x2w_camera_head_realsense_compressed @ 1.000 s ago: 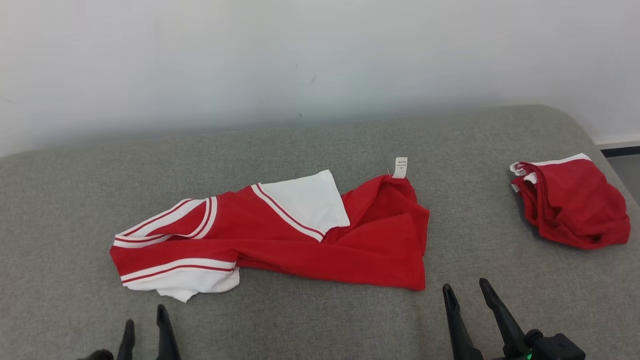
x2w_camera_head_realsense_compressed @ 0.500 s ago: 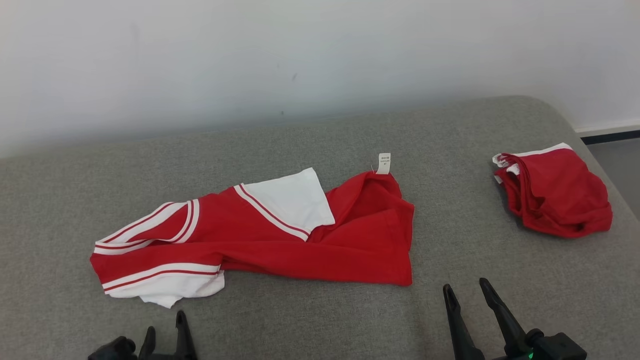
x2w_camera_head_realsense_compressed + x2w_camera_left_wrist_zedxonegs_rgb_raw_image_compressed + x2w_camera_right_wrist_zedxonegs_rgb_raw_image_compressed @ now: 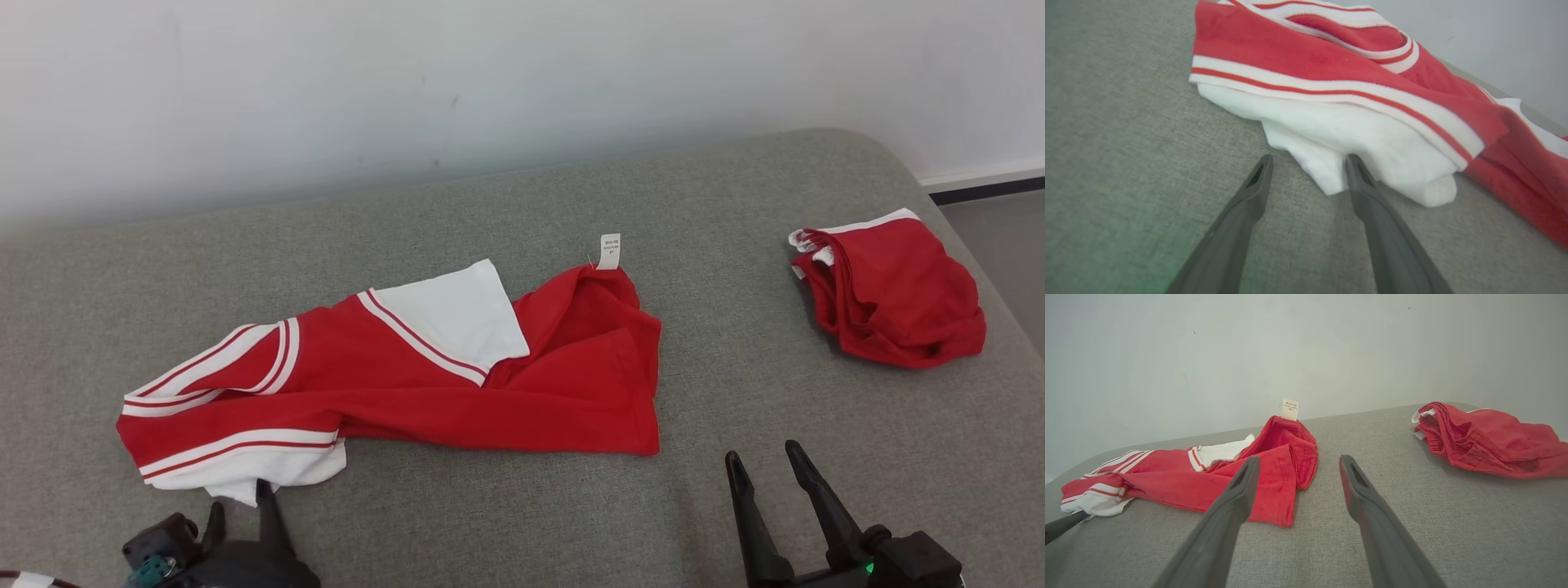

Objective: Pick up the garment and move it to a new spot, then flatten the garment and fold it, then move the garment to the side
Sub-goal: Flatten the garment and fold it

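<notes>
1. Your left gripper [image 3: 239,502] sits low at your lower left, its fingers [image 3: 1237,220] spread wide and pointing forward.
2. Your right gripper [image 3: 763,454] hovers at your lower right, its fingers [image 3: 1372,514] just as wide apart.

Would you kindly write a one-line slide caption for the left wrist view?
Open left claw at the white edge of a crumpled red-and-white shirt lying on a grey cushion.

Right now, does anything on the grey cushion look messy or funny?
Yes. The red-and-white garment lies crumpled, a white flap folded over its middle and its label sticking up at the far edge. A second red garment sits bunched near the right corner.
</notes>
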